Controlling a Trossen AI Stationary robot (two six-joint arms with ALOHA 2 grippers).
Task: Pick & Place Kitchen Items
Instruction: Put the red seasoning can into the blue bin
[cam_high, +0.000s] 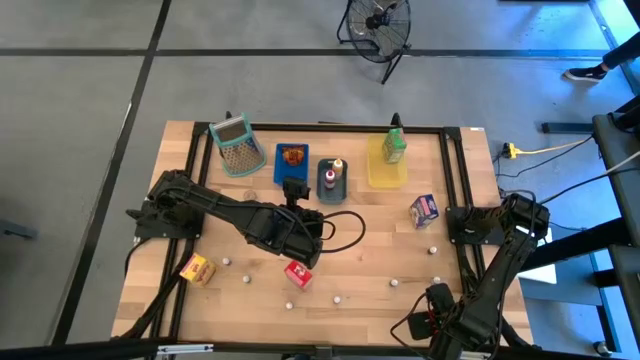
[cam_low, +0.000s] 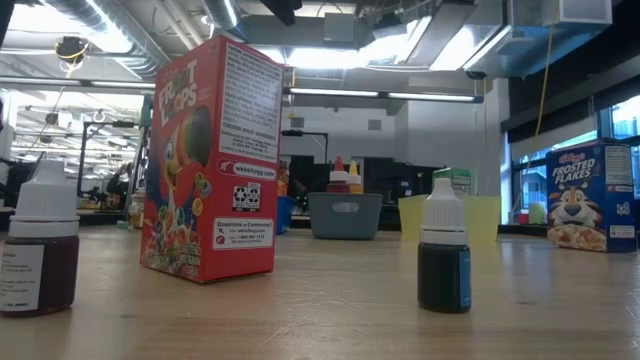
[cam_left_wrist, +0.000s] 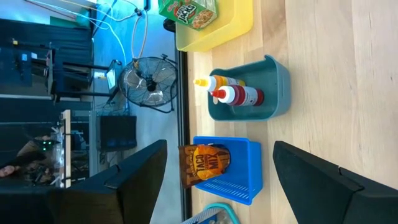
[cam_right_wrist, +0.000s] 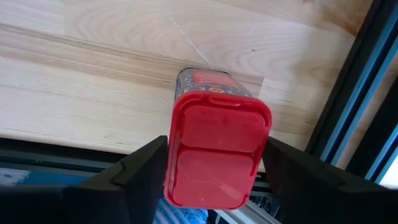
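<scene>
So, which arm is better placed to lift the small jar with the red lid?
Right, probably. The right gripper is around the jar. The open left gripper faces the blue plastic tray instead.

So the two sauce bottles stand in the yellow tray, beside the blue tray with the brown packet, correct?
Not quite. The two sauce bottles stand in the grey tray, not the yellow tray. The left wrist view shows it, beside the blue tray with the brown packet.

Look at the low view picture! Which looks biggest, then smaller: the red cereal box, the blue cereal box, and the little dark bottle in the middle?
1. Red cereal box, by far.
2. Blue cereal box and little dark bottle look about alike; the box stands farther back, so I won't rank them.
</scene>
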